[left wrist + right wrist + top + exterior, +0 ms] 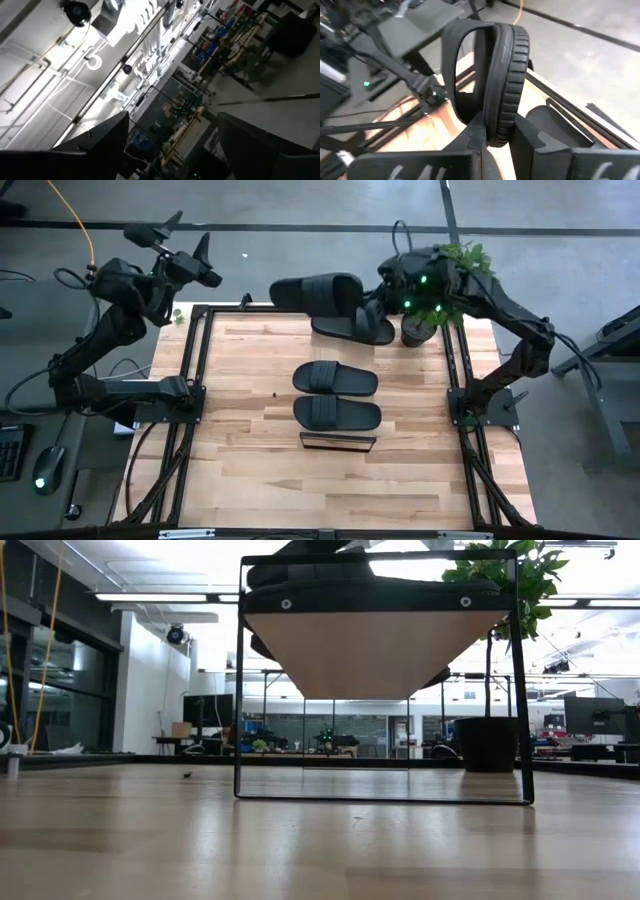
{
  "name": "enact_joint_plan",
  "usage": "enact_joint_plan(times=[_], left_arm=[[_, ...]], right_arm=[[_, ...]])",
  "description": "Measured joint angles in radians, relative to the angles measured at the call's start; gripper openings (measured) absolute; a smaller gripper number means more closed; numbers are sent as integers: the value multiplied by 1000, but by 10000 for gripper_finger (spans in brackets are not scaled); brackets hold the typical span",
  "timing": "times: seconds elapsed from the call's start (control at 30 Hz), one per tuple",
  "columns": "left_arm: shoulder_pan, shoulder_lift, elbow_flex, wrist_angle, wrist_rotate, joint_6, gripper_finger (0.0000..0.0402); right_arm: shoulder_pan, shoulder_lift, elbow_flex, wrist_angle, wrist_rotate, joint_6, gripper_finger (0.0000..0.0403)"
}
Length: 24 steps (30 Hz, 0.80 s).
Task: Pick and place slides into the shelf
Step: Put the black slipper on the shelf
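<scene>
My right gripper [372,302] is shut on a black slide [318,292] above the table's far edge. A second slide [358,330] lies flat on the shelf just below it, partly hidden by the held one. Two more slides [335,378] [337,414] lie side by side, soles down, on the shelf [337,443]. In the low view one of them [370,585] shows on top of the shelf's board [375,650]. My left gripper [188,238] stands open beyond the table's far left corner, holding nothing. My right gripper pinches the end of the slide's sole [496,131] between its two fingers [540,135]. The fingers come from the table's right, slanting a little down, and the slide runs on away from them. It is lifted clear and turned onto its long edge, strap [452,60] to one side.
A potted plant [422,330] stands at the table's far right, close behind my right gripper. Dark frame rails [190,360] run along the table's left and right sides. Bare wood lies between the shelf and the table's near edge.
</scene>
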Motion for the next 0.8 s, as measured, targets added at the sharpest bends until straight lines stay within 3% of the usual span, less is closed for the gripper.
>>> enact_joint_plan(times=[0.27,0.57,0.8], left_arm=[[0,14,0,-66,21,-95,287],[0,22,0,-81,45,-124,287],[0,21,0,-87,45,-122,287]], right_arm=[[66,-57,-206,76,99,72,37],[102,-326,-638,514,110,177,37],[164,-506,-946,783,179,242,37]])
